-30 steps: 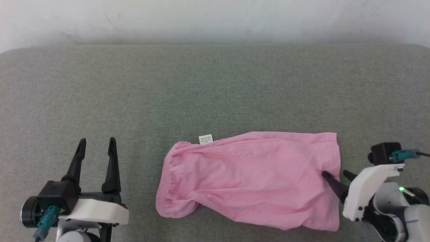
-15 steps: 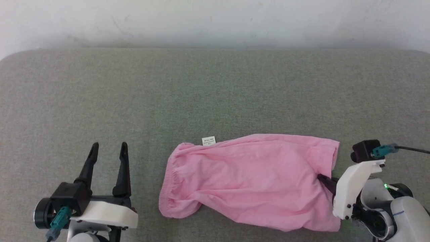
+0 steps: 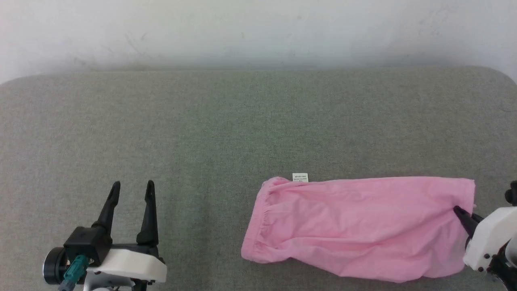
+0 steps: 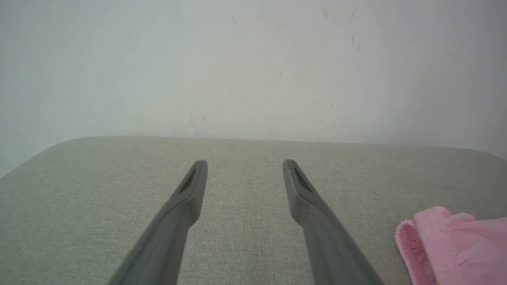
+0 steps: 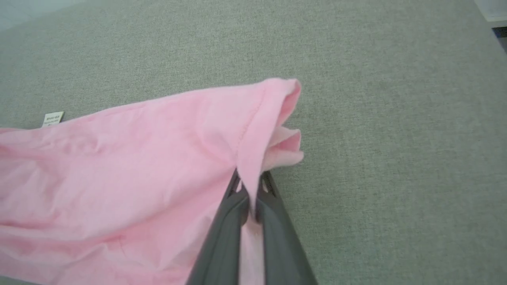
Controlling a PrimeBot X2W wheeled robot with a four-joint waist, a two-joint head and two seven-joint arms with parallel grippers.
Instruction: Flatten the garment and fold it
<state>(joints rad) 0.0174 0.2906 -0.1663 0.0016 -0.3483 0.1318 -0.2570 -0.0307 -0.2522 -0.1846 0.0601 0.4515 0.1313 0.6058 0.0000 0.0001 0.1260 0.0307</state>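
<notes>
The right end effector (image 5: 249, 186) is pressed together and pinches the hem at the right end of the pink garment (image 3: 355, 226). The left end effector (image 3: 132, 186) is spread wide with nothing in it, well apart from the cloth.

The garment lies long and low on the grey bench (image 3: 202, 121), close to the front and far over to the right. Its gathered elastic edge (image 3: 258, 222) points left, and the small white label (image 3: 300, 177) sits at the back.

The pinch holds only a thin bit of hem. A hard tug could make the soft cloth slip out. A pull more to the right could drag the cloth toward the bench's right edge, which is near. The front side looks wrinkled, so folding now would trap bumps.

There is lots of bare bench to the left and back toward the wall (image 3: 242, 32).
</notes>
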